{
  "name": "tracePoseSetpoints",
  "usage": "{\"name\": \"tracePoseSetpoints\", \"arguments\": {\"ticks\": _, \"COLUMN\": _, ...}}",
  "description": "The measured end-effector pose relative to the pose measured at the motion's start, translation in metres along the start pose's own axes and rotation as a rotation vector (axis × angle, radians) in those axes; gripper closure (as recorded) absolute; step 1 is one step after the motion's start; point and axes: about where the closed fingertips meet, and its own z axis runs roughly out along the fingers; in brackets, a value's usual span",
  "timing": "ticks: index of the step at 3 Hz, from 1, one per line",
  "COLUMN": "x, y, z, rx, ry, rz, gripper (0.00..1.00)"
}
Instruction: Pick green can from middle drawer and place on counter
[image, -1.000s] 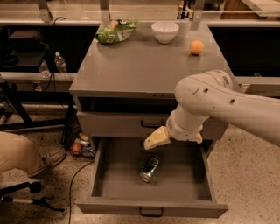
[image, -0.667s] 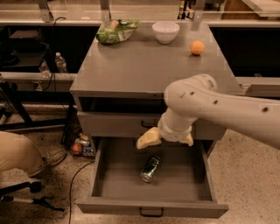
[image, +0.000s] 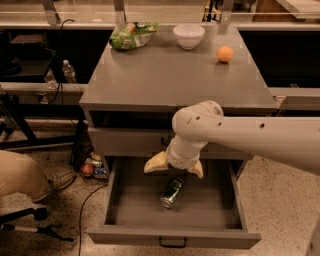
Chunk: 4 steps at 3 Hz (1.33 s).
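The green can (image: 171, 193) lies on its side on the floor of the open middle drawer (image: 172, 234), near its centre. My gripper (image: 176, 169) hangs just above the can's upper end, over the back half of the drawer. Its two tan fingers (image: 156, 164) are spread apart and hold nothing. The thick white arm reaches in from the right and hides part of the drawer's back wall. The counter (image: 170, 75) is the grey cabinet top above the drawer.
On the counter stand a green-and-white snack bag (image: 133, 35), a white bowl (image: 188, 35) and an orange (image: 224, 54). A person's leg and shoe (image: 30, 175) are at the left. Small cans (image: 91, 167) lie on the floor beside the cabinet.
My gripper has moved left and a little lower over the drawer, and now sits above the can with both fingers showing. The can has not moved.
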Motion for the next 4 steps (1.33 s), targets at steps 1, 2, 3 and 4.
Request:
{"name": "tracePoseSetpoints", "arguments": {"ticks": 1, "x": 0.001, "y": 0.001, "z": 0.031, "rx": -0.038, "ry": 0.023, "rz": 0.059, "gripper": 0.0}}
{"name": "tracePoseSetpoints", "arguments": {"ticks": 2, "x": 0.005, "y": -0.006, "z": 0.061, "rx": -0.052, "ry": 0.043, "rz": 0.109, "gripper": 0.0}}
{"name": "tracePoseSetpoints", "arguments": {"ticks": 3, "x": 0.004, "y": -0.015, "z": 0.108, "rx": -0.054, "ry": 0.035, "rz": 0.174, "gripper": 0.0}}
{"name": "tracePoseSetpoints", "arguments": {"ticks": 4, "x": 0.004, "y": -0.015, "z": 0.108, "rx": -0.054, "ry": 0.035, "rz": 0.174, "gripper": 0.0}}
